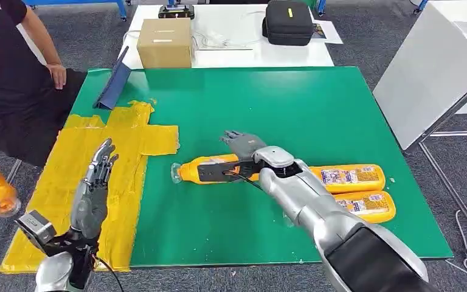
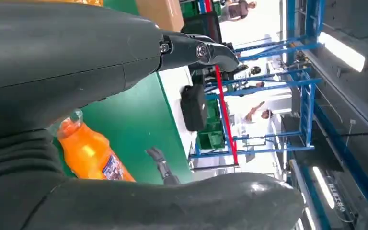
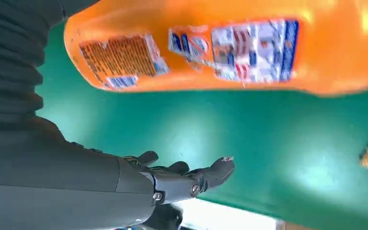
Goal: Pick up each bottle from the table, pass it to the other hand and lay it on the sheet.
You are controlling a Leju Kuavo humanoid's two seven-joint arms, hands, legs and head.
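Two orange bottles lie side by side on the green worktop [image 1: 316, 109], to the right of the right robot hand [image 1: 243, 146]. That robot hand rests over a third orange bottle [image 1: 210, 169], fingers spread, no grip visible. The left robot hand [image 1: 94, 182] hovers open, fingers straight, above the yellow sheet [image 1: 73, 164]. Well beyond it, a person [image 1: 12, 61] sits near a cardboard box [image 1: 165, 41].

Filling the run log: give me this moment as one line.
right hand: open over lying bottle, grip unclear | left hand: open above yellow sheet | two bottles on green table
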